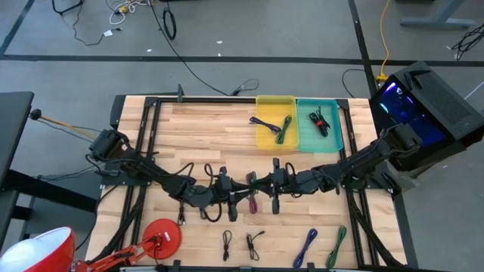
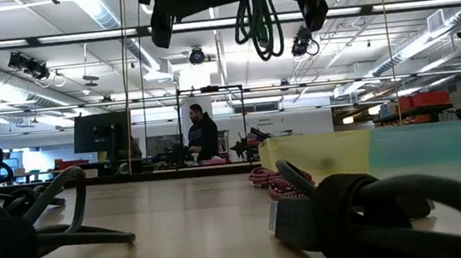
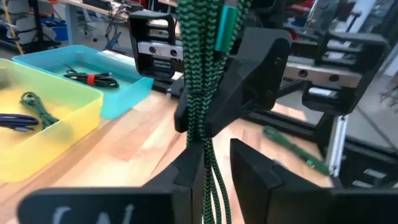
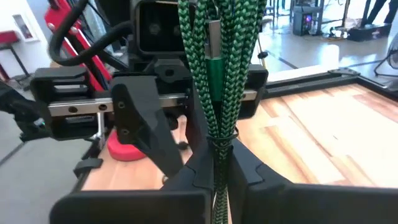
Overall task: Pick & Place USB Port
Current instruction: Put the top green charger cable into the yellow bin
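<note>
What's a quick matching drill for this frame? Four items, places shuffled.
Items:
1. green braided cable
2. black cable with red tie
3. red disc
4. yellow bin

Places:
A. inside the teal bin
B. on the table, front-left corner
C. beside the teal bin, at the table's far edge
D. off the table, clamped in the right gripper, with the left gripper meeting it

Pairs: 1-D, 2-A, 3-B, 4-C
</note>
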### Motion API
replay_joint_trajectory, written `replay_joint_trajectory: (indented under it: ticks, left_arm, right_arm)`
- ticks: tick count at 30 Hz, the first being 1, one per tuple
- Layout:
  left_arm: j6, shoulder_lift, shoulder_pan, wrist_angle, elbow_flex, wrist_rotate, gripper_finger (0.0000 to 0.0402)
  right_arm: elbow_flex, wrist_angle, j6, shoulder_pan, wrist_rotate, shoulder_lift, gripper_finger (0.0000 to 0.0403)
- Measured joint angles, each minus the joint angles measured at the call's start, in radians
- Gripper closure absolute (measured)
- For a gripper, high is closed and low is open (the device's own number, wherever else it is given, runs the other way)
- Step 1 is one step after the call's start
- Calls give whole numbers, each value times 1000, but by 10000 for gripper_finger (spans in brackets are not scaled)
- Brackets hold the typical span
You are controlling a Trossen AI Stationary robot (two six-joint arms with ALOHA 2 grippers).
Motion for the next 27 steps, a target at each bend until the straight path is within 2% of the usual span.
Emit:
replay_joint_trajectory:
  ticks: [4, 8, 11, 13, 18, 27]
  left_arm:
    - [-5, -1, -4, -53, 0, -22, 305]
    - [-6, -45, -20, -162, 1, 31, 302]
    - [-34, -102, -31, -275, 2, 4, 304]
    - [-56, -124, -42, -288, 2, -18, 305]
    - [-66, -139, -120, -308, 2, 29, 305]
    - [-218, -139, -267, -456, 2, -48, 305]
  right_arm:
    - [-1, -32, 10, -54, -41, -9, 392]
    - [-2, -132, 26, -115, 55, -62, 393]
    - [-2, -265, 51, -141, 40, -135, 393]
    - [-2, -316, 65, -172, 41, -174, 393]
    - [-2, -436, 104, -274, 30, -260, 393]
    - [-3, -631, 230, -493, 22, -271, 393]
